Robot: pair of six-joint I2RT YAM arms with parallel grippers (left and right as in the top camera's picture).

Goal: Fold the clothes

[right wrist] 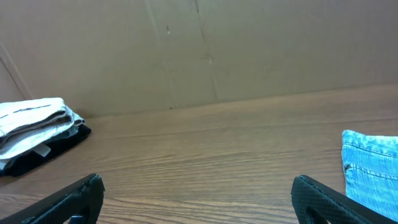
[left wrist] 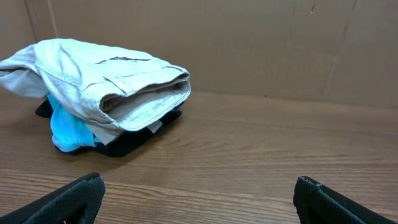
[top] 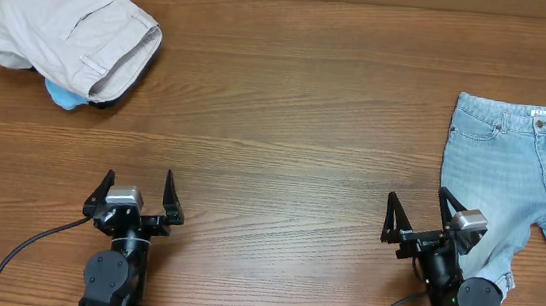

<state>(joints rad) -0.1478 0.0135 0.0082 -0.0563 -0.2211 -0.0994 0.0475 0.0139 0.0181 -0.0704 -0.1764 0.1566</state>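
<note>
Evidently the beige shorts are done: they lie folded on a small pile far ahead and to the left of the left claw, with a sky-blue tee and a dark garment showing beneath them. The step in hand looks to be the light-blue jeans. They lie spread flat just ahead and to the right of the right claw, waistband away from it, and one leg runs back beside that arm. Part of the jeans runs off the right edge of the overhead view.

To do this well, the right claw should probably take the near leg at its hem. The left would have to cross the bare wooden table to pin or lift the other side. Pinching only the top layer of denim could leave the fold skewed, so a low, flat approach at an edge seems wise.

Both claws stand spread to their full width, well above the table. Neither holds or touches anything.
</note>
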